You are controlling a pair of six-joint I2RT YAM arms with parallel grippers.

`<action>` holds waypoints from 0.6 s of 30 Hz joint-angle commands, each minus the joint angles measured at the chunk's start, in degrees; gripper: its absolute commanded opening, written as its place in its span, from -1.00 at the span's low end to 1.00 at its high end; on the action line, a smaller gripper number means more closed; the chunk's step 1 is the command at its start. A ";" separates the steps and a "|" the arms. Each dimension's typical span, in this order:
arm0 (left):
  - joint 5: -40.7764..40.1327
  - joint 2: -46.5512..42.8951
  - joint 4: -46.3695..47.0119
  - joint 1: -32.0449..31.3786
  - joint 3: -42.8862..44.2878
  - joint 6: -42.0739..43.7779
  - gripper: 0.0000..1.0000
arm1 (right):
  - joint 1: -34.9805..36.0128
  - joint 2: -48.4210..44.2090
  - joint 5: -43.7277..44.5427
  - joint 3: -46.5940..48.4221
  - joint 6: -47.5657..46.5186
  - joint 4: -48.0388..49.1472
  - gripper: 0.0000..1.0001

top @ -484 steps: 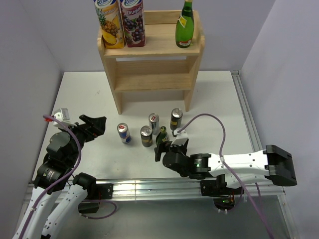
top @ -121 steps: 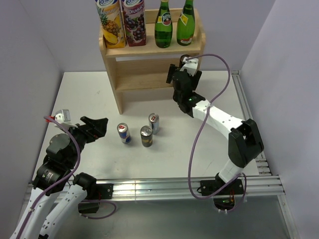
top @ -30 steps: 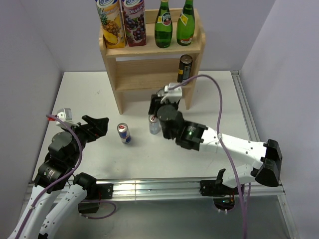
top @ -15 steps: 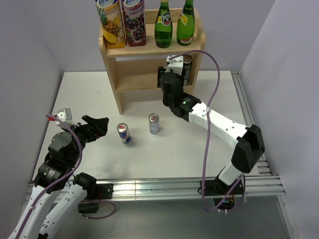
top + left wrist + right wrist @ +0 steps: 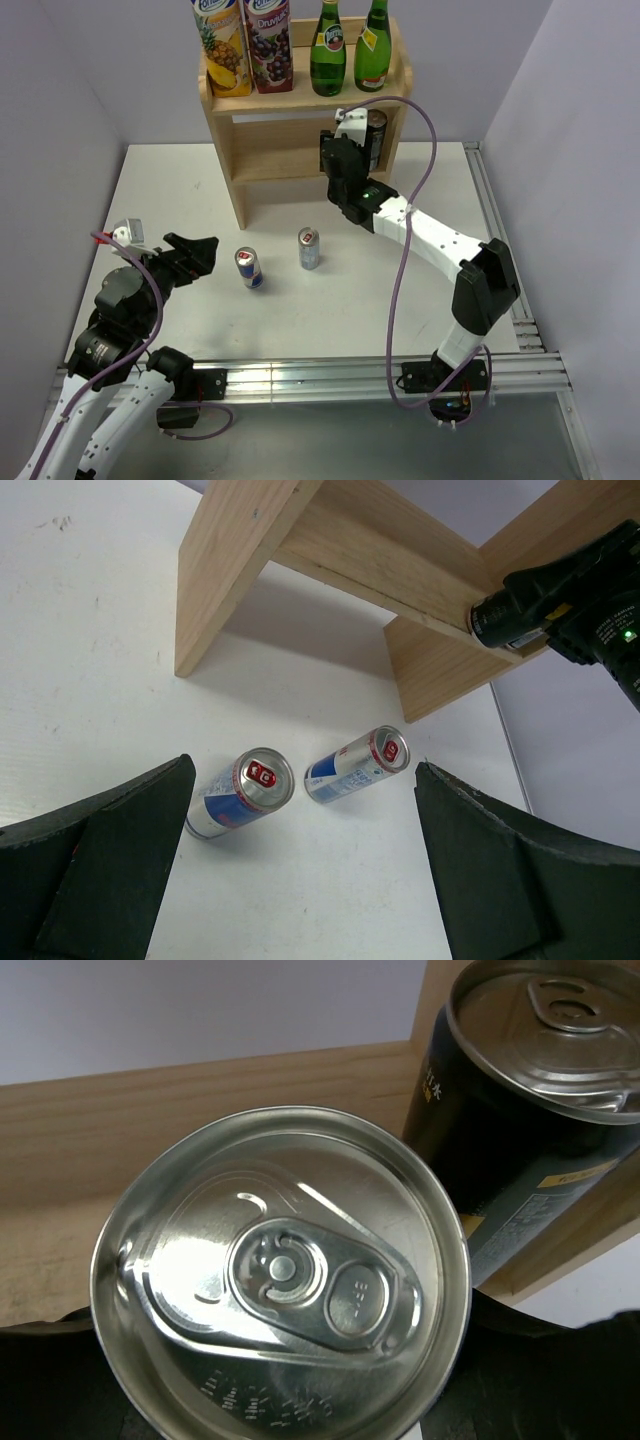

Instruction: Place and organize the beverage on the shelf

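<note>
The light-wood shelf [image 5: 300,100] stands at the back of the table; its top tier carries two juice cartons [image 5: 245,45] and two green bottles [image 5: 350,45]. My right gripper [image 5: 340,160] reaches into the lower tier, shut on a silver-topped can [image 5: 280,1280]. That can is right beside a dark can [image 5: 530,1110] standing at the tier's right end [image 5: 375,128]. Two blue-and-silver cans [image 5: 249,267] [image 5: 309,248] stand on the table. My left gripper [image 5: 305,880] hovers open, high over the table and short of them, with nothing between its fingers.
The table is white [image 5: 420,250], with grey walls close on the left, right and back. A metal rail [image 5: 330,375] runs along the near edge. The right arm's purple cable [image 5: 415,190] loops over the table's right half.
My right arm swung from the table's middle up to the shelf's lower tier, carrying the can, and has barely shifted in the last half second. The left arm has stayed still.
</note>
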 commanded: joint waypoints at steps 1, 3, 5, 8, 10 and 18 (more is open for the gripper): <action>0.11 -0.60 1.57 -0.26 -0.24 0.66 0.99 | -0.94 -0.89 0.67 4.36 -0.48 7.20 -1.00; 0.11 -0.60 1.57 -0.35 -0.24 0.57 0.99 | -1.38 -0.28 0.58 4.71 -0.65 7.55 -1.00; 0.02 -0.51 1.57 -0.35 -0.24 0.57 0.99 | -1.38 0.25 0.40 5.06 -0.56 7.90 -1.00; 0.02 -0.51 1.57 -0.35 -0.24 0.57 0.99 | -1.65 1.48 0.31 6.47 -0.21 7.46 -1.00; 0.02 -0.51 1.57 -0.35 -0.24 0.57 0.99 | -1.65 2.36 0.31 7.26 -0.30 7.55 -1.00; -0.24 -0.77 1.48 -0.61 -0.16 0.48 0.99 | -1.73 3.77 1.10 8.32 0.40 6.59 -1.00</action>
